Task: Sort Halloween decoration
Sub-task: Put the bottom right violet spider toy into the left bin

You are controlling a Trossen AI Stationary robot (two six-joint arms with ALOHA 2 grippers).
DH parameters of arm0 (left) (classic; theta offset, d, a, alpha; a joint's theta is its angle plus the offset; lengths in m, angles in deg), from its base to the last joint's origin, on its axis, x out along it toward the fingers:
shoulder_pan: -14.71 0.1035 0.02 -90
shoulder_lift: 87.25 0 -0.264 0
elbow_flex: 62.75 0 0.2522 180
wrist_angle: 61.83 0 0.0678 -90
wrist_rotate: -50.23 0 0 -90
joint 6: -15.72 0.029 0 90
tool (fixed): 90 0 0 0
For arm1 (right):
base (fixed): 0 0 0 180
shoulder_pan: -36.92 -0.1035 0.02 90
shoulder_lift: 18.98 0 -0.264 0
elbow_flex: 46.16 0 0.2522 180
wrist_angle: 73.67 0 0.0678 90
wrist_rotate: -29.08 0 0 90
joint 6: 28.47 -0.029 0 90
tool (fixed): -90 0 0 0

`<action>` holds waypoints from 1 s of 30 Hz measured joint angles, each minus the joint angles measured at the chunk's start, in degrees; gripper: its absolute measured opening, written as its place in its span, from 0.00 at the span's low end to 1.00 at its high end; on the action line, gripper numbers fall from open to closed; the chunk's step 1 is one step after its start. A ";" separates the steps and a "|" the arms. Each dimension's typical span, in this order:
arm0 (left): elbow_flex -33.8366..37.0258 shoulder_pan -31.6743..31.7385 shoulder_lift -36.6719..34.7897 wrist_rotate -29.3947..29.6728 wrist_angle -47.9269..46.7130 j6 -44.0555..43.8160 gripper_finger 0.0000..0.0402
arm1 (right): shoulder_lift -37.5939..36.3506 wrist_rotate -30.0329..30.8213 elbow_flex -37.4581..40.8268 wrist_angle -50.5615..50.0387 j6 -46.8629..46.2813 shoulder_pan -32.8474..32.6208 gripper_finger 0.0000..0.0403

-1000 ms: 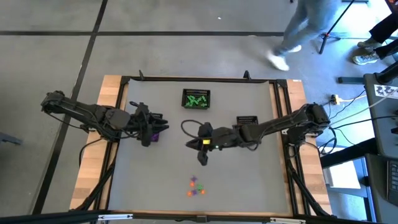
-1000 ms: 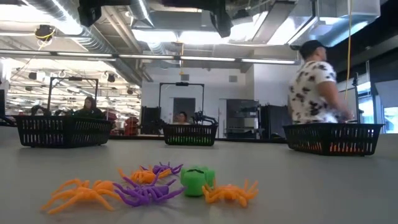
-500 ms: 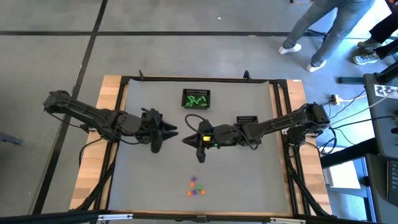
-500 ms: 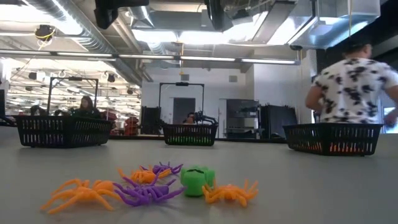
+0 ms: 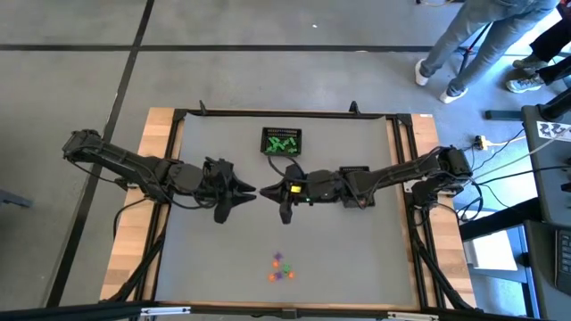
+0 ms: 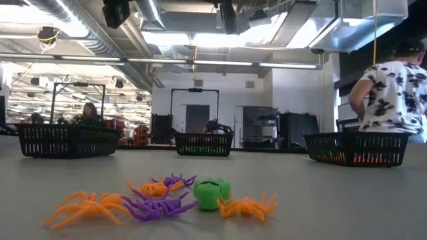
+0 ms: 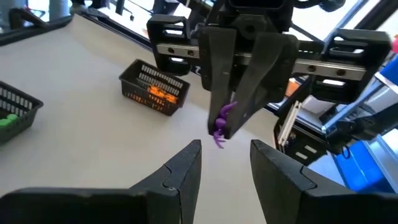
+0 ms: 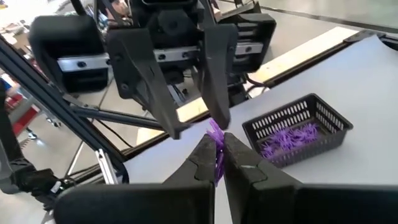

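My right gripper (image 5: 268, 190) hangs above mid-table, shut on a small purple Halloween decoration (image 8: 216, 148). My left gripper (image 5: 251, 190) faces it from the table's left, open. Its two fingers (image 7: 186, 163) stand just short of the purple trinket (image 7: 220, 126), one to each side. A small pile of orange, purple and green trinkets (image 6: 167, 199) lies on the table near its front edge (image 5: 281, 268). My right gripper pinches the purple trinket (image 8: 217, 157) between its two fingers. The fingers come nearly level from the table's right. The trinket is lifted clear of the table, and part of it sticks out past the fingertips (image 7: 219, 132).
A black mesh basket of green pieces (image 5: 281, 142) stands at the far middle. A basket of orange pieces (image 7: 155, 93) sits under my right arm. A basket of purple pieces (image 8: 295, 132) is beside my left arm. A person (image 6: 393, 87) stands beyond the table.
My left gripper has moved toward the table's right, up to my right gripper, and stopped. My right gripper has risen a little and turned slightly to face the left gripper, still shut on the purple trinket. The person behind the table has walked on.
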 joint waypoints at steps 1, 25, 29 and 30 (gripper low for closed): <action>0.00 0.00 0.01 0.48 0.06 0.00 0.32 | 0.00 -0.19 0.00 0.37 0.00 0.29 0.03; 0.02 0.61 0.02 1.97 1.85 3.41 0.32 | 0.02 -0.19 -0.04 3.63 0.00 0.33 0.03; 0.00 0.61 0.02 1.90 1.99 3.95 0.31 | 0.02 -0.17 -0.04 3.40 0.00 0.33 0.03; 0.00 0.61 0.02 1.89 2.03 4.36 0.30 | 0.02 -0.17 -0.04 3.39 0.00 0.33 0.03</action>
